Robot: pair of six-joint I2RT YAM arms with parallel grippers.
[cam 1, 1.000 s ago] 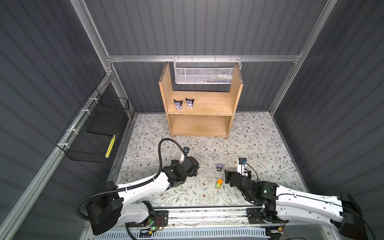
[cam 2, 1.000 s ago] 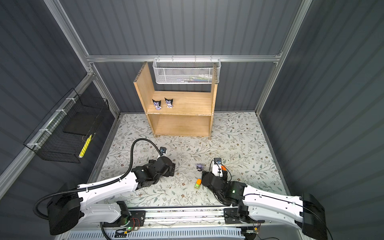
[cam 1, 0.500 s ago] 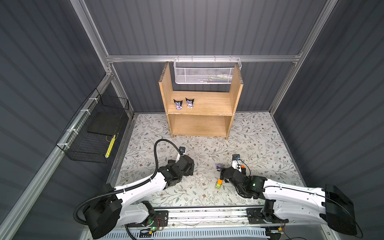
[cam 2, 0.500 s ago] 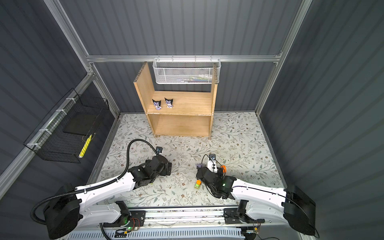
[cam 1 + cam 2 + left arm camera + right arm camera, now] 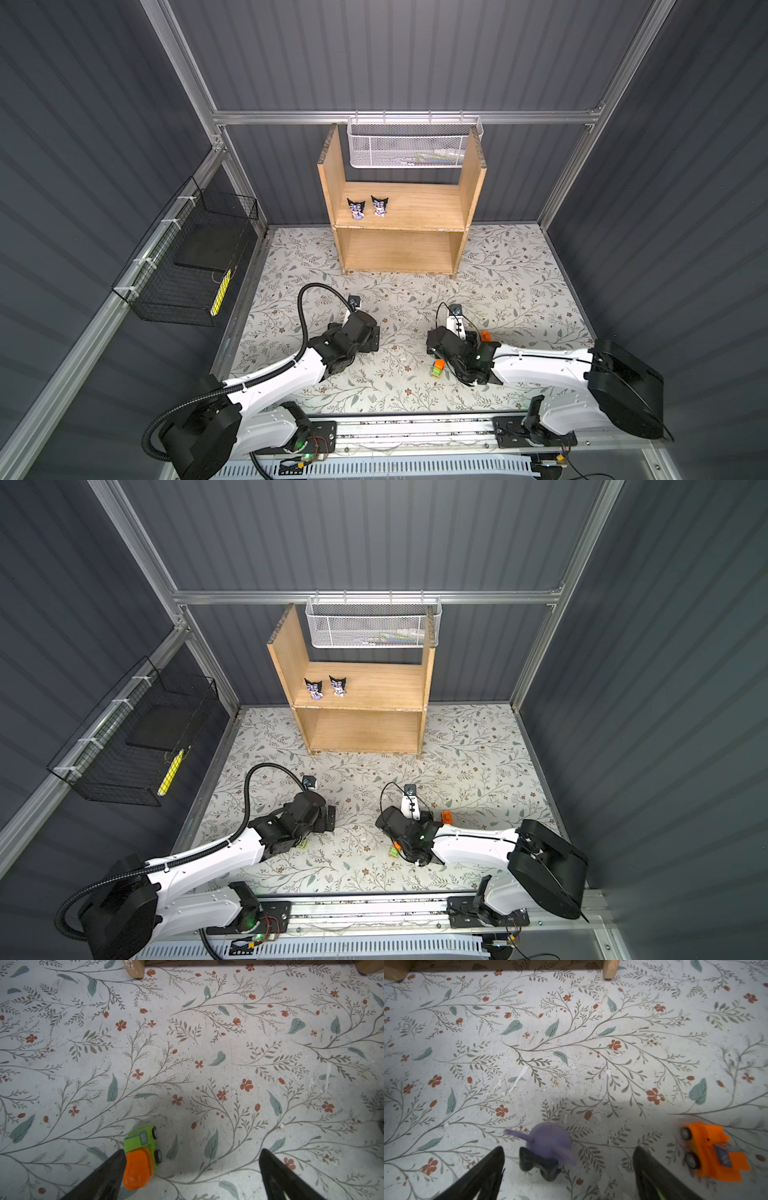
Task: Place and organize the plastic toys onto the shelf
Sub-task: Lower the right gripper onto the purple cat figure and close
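Note:
Two purple-and-black figurines stand on the upper tier of the wooden shelf in both top views. A third figurine lies on the floor between the fingers of my open right gripper, nearer one finger and touching neither. An orange car sits just outside the other finger. My left gripper is open too; a lime-green and orange car lies on the floor below, near one finger. Another orange-and-green car lies beside the right arm.
A white mesh basket hangs on the back rail above the shelf. A black wire basket hangs on the left wall. Both shelf feet stand ahead of the grippers across flowered floor. The arm rail runs along the front edge.
My right arm has swung left over the fallen figurine, which it now hides in the top views, and its jaws have widened a little. The left arm has drifted slightly left.

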